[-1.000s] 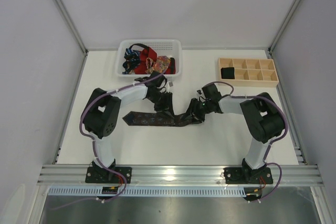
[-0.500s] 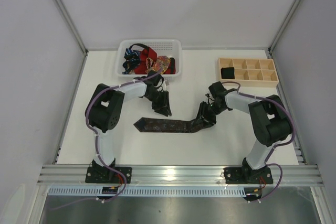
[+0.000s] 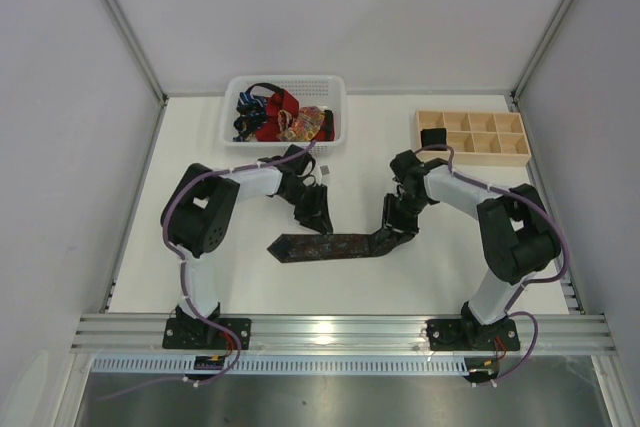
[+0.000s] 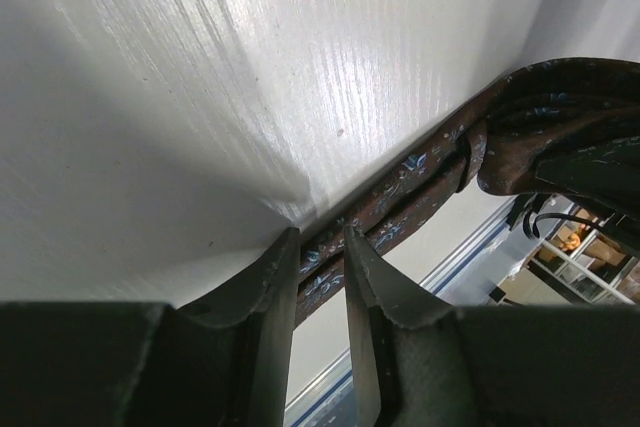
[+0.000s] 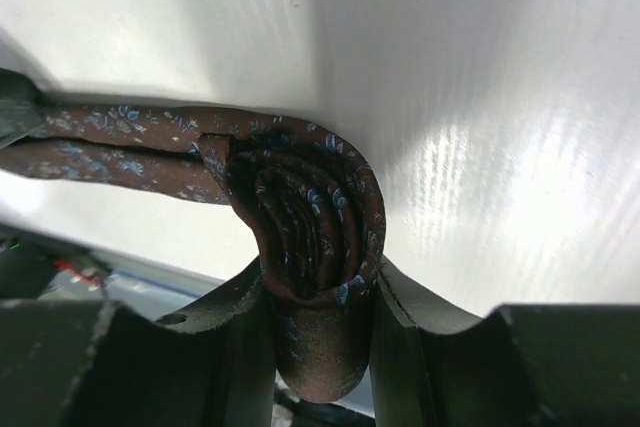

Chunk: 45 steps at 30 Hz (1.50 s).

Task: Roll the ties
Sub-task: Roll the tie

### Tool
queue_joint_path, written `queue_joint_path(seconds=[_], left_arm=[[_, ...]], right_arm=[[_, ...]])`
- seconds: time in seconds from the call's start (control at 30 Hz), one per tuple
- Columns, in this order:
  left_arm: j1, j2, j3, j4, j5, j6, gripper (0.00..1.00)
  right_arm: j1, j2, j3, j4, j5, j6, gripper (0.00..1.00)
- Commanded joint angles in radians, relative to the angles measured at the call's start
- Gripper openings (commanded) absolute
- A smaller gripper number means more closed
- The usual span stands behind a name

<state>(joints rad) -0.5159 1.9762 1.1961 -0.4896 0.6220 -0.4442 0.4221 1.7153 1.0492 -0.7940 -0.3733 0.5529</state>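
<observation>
Here, right tool (image 5: 320, 292) clamps the rolled end of the dark tie (image 3: 325, 245); left tool (image 4: 322, 262) presses on its flat strip.

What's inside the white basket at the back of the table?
A tangled heap of ties, red, blue and orange-patterned, in the white basket. How many, and anything beneath the heap, is covered.

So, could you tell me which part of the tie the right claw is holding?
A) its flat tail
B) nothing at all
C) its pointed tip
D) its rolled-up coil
D: in the right wrist view the right claw is shut on the spiral coil of the tie, while the left claw only touches the flat strip.
</observation>
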Motion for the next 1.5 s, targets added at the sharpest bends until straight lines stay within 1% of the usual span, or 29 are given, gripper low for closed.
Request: queue_joint_path(seconds=[0.0,0.13,0.33,0.4,0.47,0.53,0.73,0.83,0.87,0.97,1.0,1.03,1.07,1.1,1.23,1.3,1.33,1.37,1.47], left_arm=[[-0.015,-0.025,-0.018,0.014,-0.005,0.015,0.31],[-0.039,-0.025,-0.03,0.02,0.015,0.019,0.31],[-0.042,-0.048,-0.058,0.034,0.025,0.019,0.31],[-0.044,-0.065,-0.058,0.029,0.031,0.018,0.31],[-0.042,-0.083,-0.058,0.025,0.035,0.012,0.32],[-0.042,-0.115,-0.056,0.023,0.045,0.003,0.33],[-0.038,-0.183,-0.07,0.023,0.079,-0.017,0.33],[-0.015,-0.241,-0.121,0.04,0.062,-0.046,0.31],[-0.004,-0.287,-0.16,0.052,0.052,-0.054,0.3],[0.034,-0.374,-0.226,0.037,0.018,-0.059,0.28],[0.068,-0.41,-0.26,0.026,0.007,-0.057,0.28],[0.068,-0.41,-0.279,0.023,0.007,-0.056,0.28],[0.091,-0.443,-0.297,0.02,0.007,-0.054,0.28],[0.103,-0.457,-0.312,0.014,0.005,-0.054,0.28],[0.146,-0.533,-0.401,0.019,0.001,-0.059,0.28],[0.157,-0.554,-0.415,0.007,0.002,-0.05,0.28],[0.16,-0.559,-0.418,0.005,0.004,-0.047,0.28],[0.166,-0.565,-0.421,0.003,0.005,-0.044,0.28],[0.18,-0.593,-0.435,0.002,0.005,-0.039,0.28]], right_arm=[[0.032,-0.02,0.052,-0.114,0.197,0.016,0.32],[0.079,-0.016,0.098,-0.157,0.27,0.045,0.32],[0.141,0.003,0.149,-0.221,0.375,0.113,0.32],[0.168,0.016,0.181,-0.258,0.453,0.148,0.33],[0.19,0.047,0.208,-0.289,0.493,0.169,0.34],[0.23,0.073,0.273,-0.347,0.568,0.194,0.34],[0.337,0.231,0.457,-0.508,0.74,0.242,0.35],[0.386,0.315,0.521,-0.592,0.836,0.266,0.35],[0.394,0.335,0.532,-0.626,0.871,0.278,0.35],[0.423,0.38,0.564,-0.66,0.912,0.294,0.36],[0.441,0.397,0.578,-0.671,0.919,0.304,0.36],[0.451,0.406,0.59,-0.671,0.919,0.305,0.37],[0.461,0.415,0.6,-0.675,0.919,0.311,0.37],[0.471,0.446,0.612,-0.683,0.918,0.315,0.4],[0.518,0.523,0.689,-0.717,0.907,0.321,0.43],[0.54,0.553,0.733,-0.718,0.896,0.318,0.47],[0.543,0.56,0.744,-0.722,0.883,0.315,0.51],[0.552,0.564,0.762,-0.723,0.875,0.317,0.57],[0.57,0.558,0.765,-0.692,0.84,0.301,0.62]])
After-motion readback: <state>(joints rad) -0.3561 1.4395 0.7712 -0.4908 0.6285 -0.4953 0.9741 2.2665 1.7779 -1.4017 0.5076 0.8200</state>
